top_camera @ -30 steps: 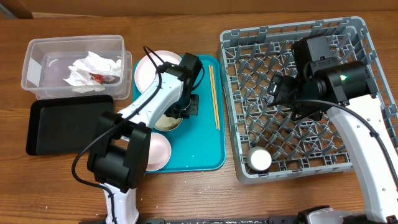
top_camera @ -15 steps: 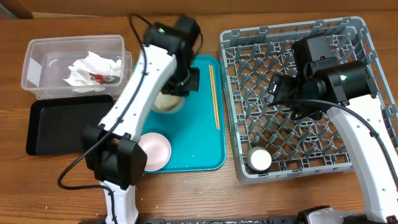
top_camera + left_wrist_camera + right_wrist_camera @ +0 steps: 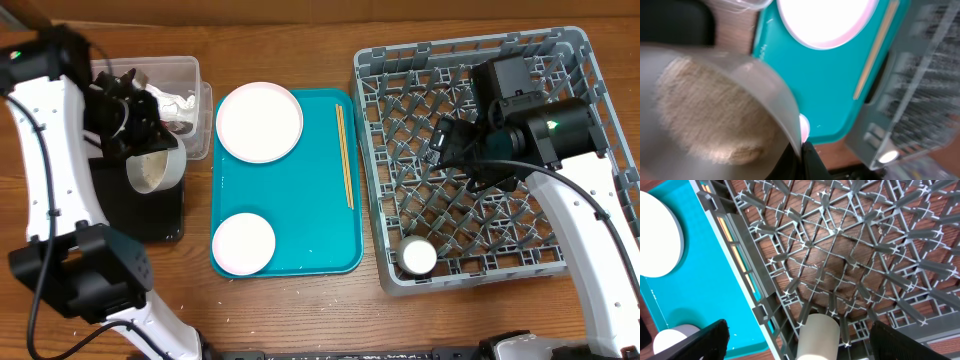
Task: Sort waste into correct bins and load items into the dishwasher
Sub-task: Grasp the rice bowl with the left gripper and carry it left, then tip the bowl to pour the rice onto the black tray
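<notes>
Rice disposal looks to be the step in hand: the left gripper (image 3: 138, 142) is clamped on the rim of the grey-green bowl (image 3: 152, 168), one finger inside and one outside as the left wrist view shows. It holds the bowl tipped on its side above the black tray (image 3: 150, 218), just beside the clear tub (image 3: 60, 72). A cake of rice (image 3: 710, 120) clings to the bowl's inner wall, and I cannot see that any has fallen out. The next move probably calls for a steeper tilt or a shake over the bin so the grains drop without scattering on the wood, and after that the empty bowl belongs in the dish rack (image 3: 570, 60). The tub holds the crumpled napkin (image 3: 178, 100), partly hidden by the arm; what shows of the black tray looks bare. On the teal tray (image 3: 320, 240) sit a pink plate (image 3: 259, 122), a small pale bowl (image 3: 244, 243) and the chopsticks (image 3: 344, 155), all well apart. The rack holds only a white cup (image 3: 418, 257) near its front left corner. The right gripper (image 3: 452, 145) hangs over the rack with its fingers spread wide and nothing between them.
</notes>
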